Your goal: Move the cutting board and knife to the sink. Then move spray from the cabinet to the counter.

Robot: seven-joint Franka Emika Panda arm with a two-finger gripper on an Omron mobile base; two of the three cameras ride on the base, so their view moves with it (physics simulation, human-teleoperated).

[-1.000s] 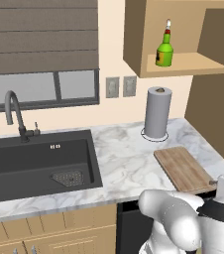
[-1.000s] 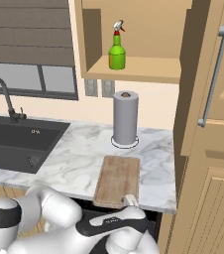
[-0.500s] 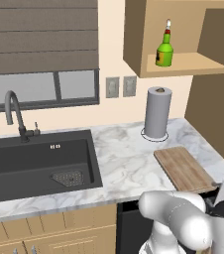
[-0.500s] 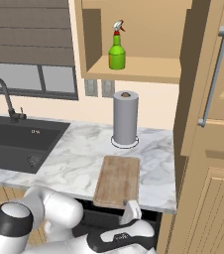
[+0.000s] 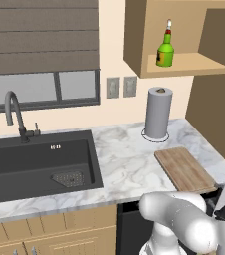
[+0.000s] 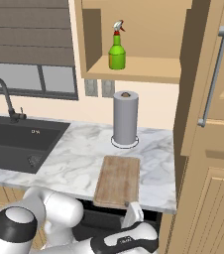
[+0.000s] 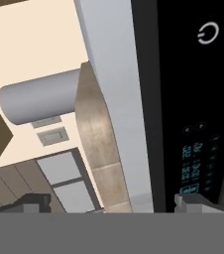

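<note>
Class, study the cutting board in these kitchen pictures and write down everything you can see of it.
The cutting board is a flat rectangular slab with rounded corners, light-brown and wood-grained. It lies flat on the white marble counter, near the front edge at the right end, lengthwise front to back. Nothing rests on it. The paper towel roll stands behind it, apart from it. Its near end juts slightly past the counter's edge.

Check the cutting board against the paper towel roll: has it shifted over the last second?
No. The cutting board lies in the same spot in front of the paper towel roll, near the counter edge.
</note>
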